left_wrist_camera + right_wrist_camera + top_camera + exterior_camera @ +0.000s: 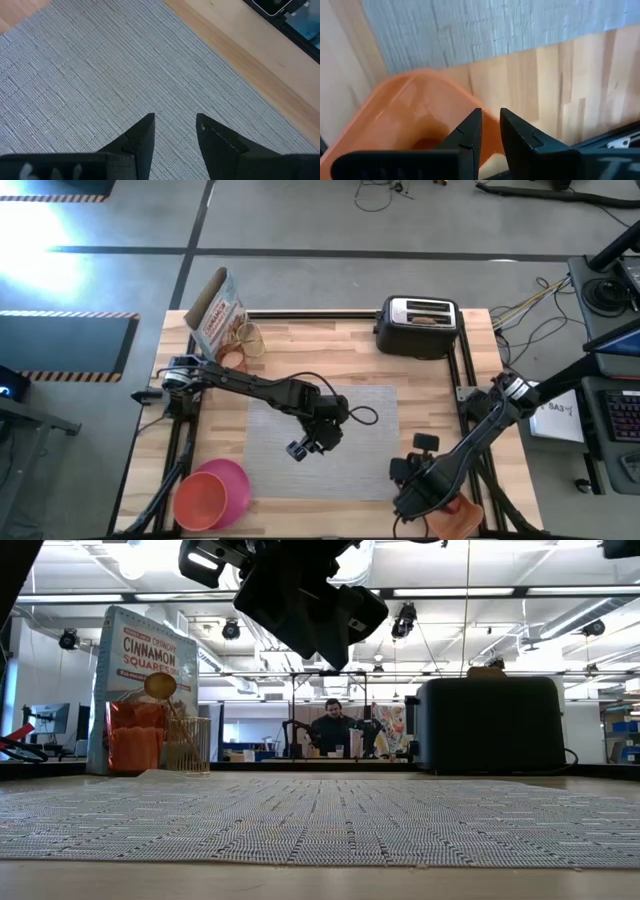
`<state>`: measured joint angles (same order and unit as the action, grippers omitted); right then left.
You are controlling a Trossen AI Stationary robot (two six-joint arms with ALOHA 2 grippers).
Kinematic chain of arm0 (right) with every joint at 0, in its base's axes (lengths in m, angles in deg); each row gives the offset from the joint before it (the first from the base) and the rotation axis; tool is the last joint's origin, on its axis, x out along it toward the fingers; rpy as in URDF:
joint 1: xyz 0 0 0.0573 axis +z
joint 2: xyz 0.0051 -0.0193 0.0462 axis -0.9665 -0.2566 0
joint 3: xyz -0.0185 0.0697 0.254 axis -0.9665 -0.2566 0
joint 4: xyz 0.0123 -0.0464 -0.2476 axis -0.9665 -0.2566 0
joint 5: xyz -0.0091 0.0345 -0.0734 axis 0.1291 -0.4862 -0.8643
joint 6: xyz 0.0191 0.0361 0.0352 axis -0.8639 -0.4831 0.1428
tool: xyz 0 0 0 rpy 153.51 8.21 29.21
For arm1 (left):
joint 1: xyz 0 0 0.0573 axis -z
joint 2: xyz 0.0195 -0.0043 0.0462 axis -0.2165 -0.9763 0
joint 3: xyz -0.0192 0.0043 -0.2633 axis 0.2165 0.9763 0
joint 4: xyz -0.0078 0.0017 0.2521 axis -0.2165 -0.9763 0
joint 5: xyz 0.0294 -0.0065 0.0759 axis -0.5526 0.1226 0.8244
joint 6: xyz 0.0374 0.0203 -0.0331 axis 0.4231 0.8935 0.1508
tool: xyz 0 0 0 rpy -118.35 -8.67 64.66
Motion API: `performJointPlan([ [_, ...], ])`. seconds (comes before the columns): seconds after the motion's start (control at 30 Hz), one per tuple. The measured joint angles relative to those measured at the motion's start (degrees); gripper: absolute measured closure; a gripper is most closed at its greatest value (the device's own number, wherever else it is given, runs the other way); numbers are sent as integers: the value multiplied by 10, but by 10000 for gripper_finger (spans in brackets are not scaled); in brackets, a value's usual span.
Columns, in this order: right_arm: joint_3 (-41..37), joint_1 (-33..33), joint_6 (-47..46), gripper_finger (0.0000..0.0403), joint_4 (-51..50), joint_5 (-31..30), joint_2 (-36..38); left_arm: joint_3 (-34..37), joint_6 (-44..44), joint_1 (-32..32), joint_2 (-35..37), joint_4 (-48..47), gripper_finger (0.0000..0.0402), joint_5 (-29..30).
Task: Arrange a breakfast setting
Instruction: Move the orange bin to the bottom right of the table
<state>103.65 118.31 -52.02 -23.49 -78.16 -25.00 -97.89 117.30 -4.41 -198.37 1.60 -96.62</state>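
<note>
Left gripper (175, 132) hovers released, empty, over grey mat (320, 442) at bench centre. Right gripper (490, 131) seen clenched on rim of orange tray (415, 125) at front right bench corner. Pink plate (225, 480) with bowl (203, 498) sits at front left corner. Risk judged: thin rim grip slips, tray tips or drops when lifted.

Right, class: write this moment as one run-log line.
left gripper: open, empty, over grey mat | right gripper: at orange tray, off mat | pink plate, red-orange bowl: off mat

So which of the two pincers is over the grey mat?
The left pincer, above the grey woven mat; the right pincer is off it, at the orange plastic tray.
</note>
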Motion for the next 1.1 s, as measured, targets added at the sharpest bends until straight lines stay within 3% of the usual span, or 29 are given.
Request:
performJointPlan([
  [0.4,0,-6,7,344,17,32,0,0,0,0,0,0,274,0],
  [0.67,0,-11,-42,343,19,35,0,0,0,0,0,0,274,0],
  [1.1,0,-11,95,260,19,36,0,0,0,0,0,0,274,3],
])
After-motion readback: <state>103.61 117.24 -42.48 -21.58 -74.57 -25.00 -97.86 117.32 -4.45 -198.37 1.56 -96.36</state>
